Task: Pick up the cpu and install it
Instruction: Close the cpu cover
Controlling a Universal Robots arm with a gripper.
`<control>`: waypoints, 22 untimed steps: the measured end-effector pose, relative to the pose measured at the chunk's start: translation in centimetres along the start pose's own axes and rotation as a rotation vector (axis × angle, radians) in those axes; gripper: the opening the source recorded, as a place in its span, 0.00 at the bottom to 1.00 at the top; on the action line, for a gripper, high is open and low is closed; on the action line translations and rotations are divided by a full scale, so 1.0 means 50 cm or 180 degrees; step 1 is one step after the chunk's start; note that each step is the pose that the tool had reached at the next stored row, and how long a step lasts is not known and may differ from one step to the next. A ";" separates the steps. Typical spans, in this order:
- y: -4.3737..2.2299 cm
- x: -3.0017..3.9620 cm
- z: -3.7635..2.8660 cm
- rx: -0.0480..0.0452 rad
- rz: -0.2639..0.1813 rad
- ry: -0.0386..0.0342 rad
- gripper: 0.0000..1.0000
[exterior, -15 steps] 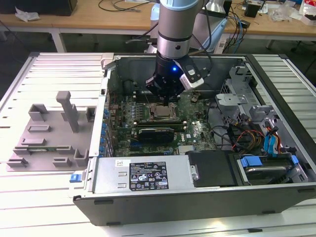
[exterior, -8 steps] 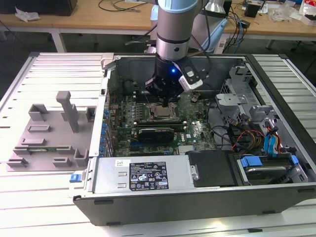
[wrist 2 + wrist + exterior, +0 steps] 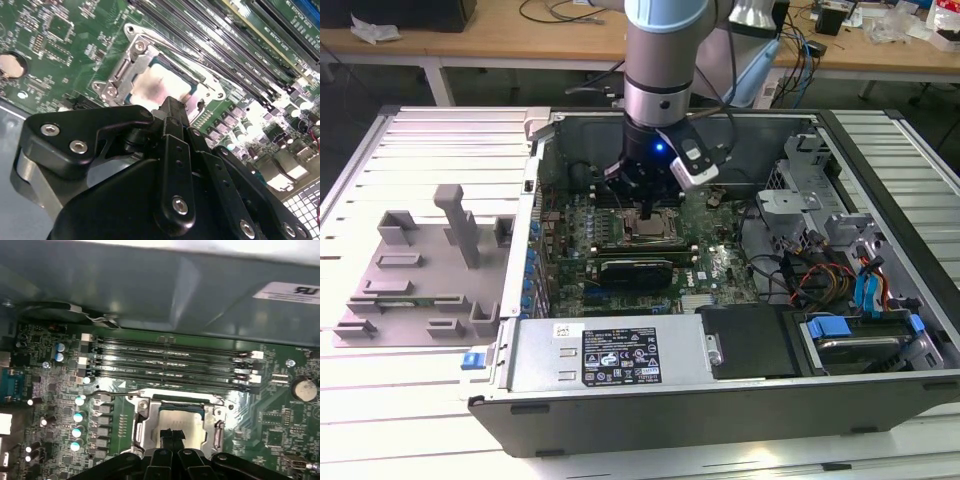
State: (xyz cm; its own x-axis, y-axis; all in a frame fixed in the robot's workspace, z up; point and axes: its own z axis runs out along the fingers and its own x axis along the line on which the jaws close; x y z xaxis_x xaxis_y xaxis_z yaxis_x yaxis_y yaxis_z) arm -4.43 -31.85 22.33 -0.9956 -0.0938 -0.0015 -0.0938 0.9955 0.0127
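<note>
The cpu (image 3: 649, 229) lies flat in its socket on the green motherboard (image 3: 715, 262) inside the open computer case. Its shiny silver top shows in both wrist views (image 3: 159, 84) (image 3: 181, 414), framed by the metal socket bracket (image 3: 144, 426). My gripper (image 3: 648, 211) hangs straight down over it. The black fingertips (image 3: 171, 434) are shut together with nothing between them, and they sit at the cpu's top face (image 3: 173, 107). I cannot tell whether they touch it.
A grey plastic tray (image 3: 420, 270) with upright blocks lies at the exterior view's left, outside the case. Memory slots (image 3: 170, 362) run beside the socket. Case walls, a power supply box (image 3: 610, 355), a drive cage (image 3: 855, 340) and cables (image 3: 800, 275) surround the board.
</note>
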 end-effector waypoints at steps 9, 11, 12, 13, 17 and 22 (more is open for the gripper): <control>0.002 0.026 0.014 0.0001 0.0000 0.0000 0.11; 0.002 0.030 0.016 0.0000 0.0000 0.0000 0.11; 0.002 0.031 0.018 0.0000 0.0000 0.0000 0.11; 0.002 0.033 0.021 0.0001 0.0000 0.0000 0.11; 0.002 0.034 0.025 0.0001 0.0000 0.0000 0.11; 0.003 0.040 0.027 0.0000 0.0001 0.0000 0.11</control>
State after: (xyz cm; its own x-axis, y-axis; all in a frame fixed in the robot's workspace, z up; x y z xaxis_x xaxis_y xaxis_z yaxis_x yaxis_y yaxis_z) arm -6.45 -31.87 21.00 -0.9956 -0.0935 -0.0016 -0.0935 0.9955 0.0127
